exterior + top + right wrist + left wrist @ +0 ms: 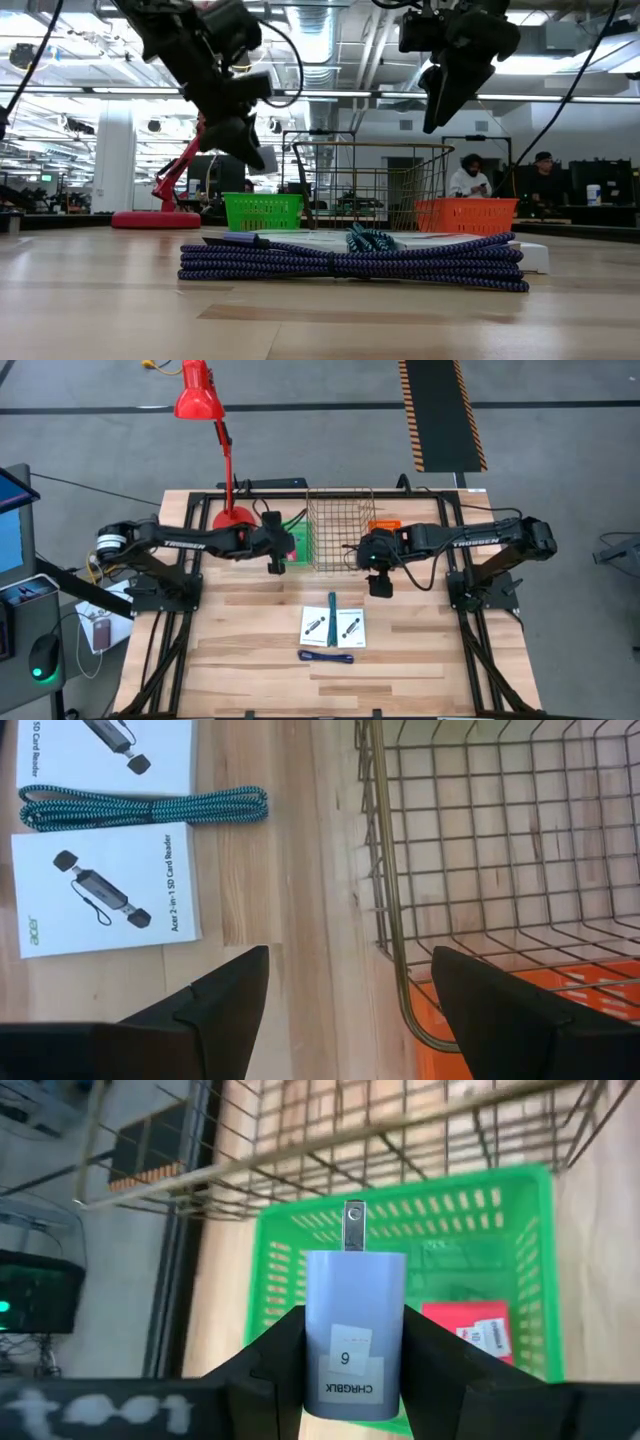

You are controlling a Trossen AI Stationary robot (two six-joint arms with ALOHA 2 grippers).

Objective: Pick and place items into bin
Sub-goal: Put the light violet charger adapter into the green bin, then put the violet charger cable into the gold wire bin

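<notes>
My left gripper (pixel 355 1320) is shut on a pale blue charger block (pixel 355 1295) with metal prongs. It hangs over a green basket (pixel 520 1230), and a small red block (pixel 478 1330) lies inside that basket. In the high view this gripper (pixel 275 563) is beside the green basket (pixel 299 546). My right gripper (pixel 350 960) is open and empty, in the air near the wire basket (pixel 500 840). Two white cards (pixel 334 626), a teal cord (pixel 332 606) and a blue-purple cord (pixel 326 656) lie flat on the table. My left gripper pinches the charger block between its two fingers (pixel 285 1345), one on each side face (pixel 318 1330). Its prongs (pixel 354 1225) point away from the wrist. The fingers slant down from above, and the block is lifted clear over the green basket.
A tall wire basket (pixel 340 528) stands between the arms, with an orange basket (pixel 384 525) to its right. A red desk lamp (pixel 232 515) stands at the far left. There is bare wood around the cards. People sit in the room behind (pixel 470 178).
</notes>
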